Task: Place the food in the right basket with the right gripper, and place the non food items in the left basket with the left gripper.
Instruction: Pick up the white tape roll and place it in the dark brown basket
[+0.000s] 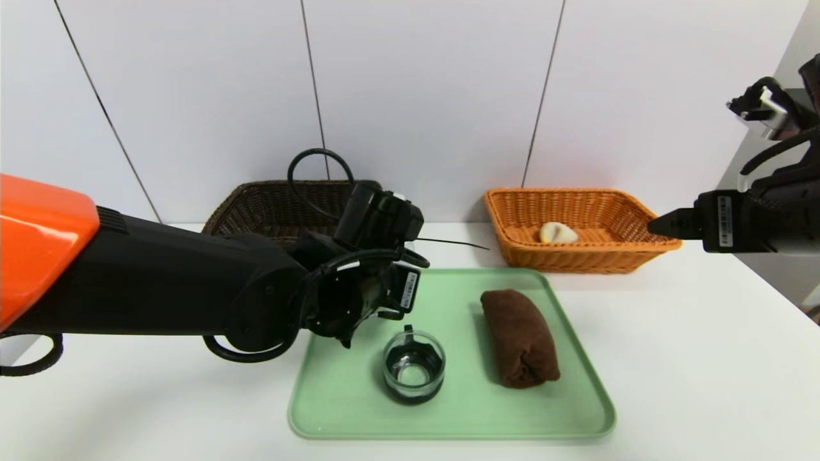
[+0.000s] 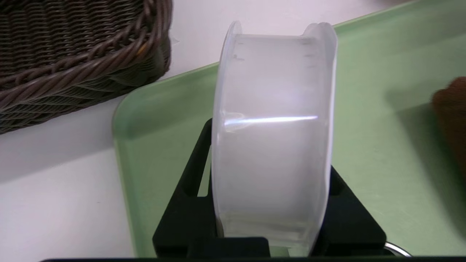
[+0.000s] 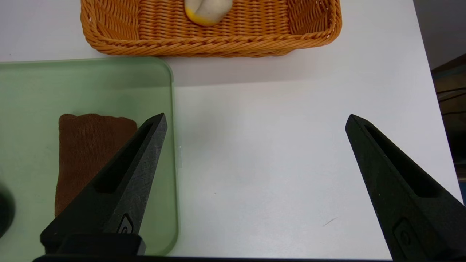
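Observation:
My left gripper (image 2: 271, 145) is shut on a translucent white tape roll (image 2: 273, 109), held upright over the rear left corner of the green tray (image 2: 382, 54). In the head view this gripper (image 1: 378, 288) hangs just in front of the dark brown left basket (image 1: 256, 205), and the roll is hidden there. A glass cup (image 1: 414, 366) and a rolled brown towel (image 1: 519, 338) lie on the tray (image 1: 448, 416). A pale bun (image 1: 557, 233) sits in the orange right basket (image 1: 576, 256). My right gripper (image 3: 255, 117) is open and empty above bare table, right of the tray.
The dark basket's rim (image 2: 72, 54) lies close beside the tray corner. White wall panels stand directly behind both baskets. The table's right edge (image 3: 433, 109) runs near my right gripper (image 1: 660, 224). The towel (image 3: 87, 153) shows by its left finger.

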Controlling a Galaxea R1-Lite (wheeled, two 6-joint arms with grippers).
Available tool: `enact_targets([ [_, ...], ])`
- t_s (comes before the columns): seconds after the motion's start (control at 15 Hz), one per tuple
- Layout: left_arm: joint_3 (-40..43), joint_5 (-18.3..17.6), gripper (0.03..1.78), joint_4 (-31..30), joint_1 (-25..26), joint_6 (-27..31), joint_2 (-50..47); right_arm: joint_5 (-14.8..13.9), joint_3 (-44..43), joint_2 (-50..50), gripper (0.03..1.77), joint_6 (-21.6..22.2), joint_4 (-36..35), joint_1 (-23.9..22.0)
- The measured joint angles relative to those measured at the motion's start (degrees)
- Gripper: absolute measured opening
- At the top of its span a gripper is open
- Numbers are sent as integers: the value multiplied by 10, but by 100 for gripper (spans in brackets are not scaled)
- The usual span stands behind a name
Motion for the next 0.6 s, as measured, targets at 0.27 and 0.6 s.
enact_targets([
  [0.27, -21, -45, 59, 19, -22, -3, -30, 0, 1, 2, 170, 2, 0, 0],
  [0.6, -123, -77, 59, 117, -14, -1, -67, 2, 1, 2, 170, 3, 0, 0],
])
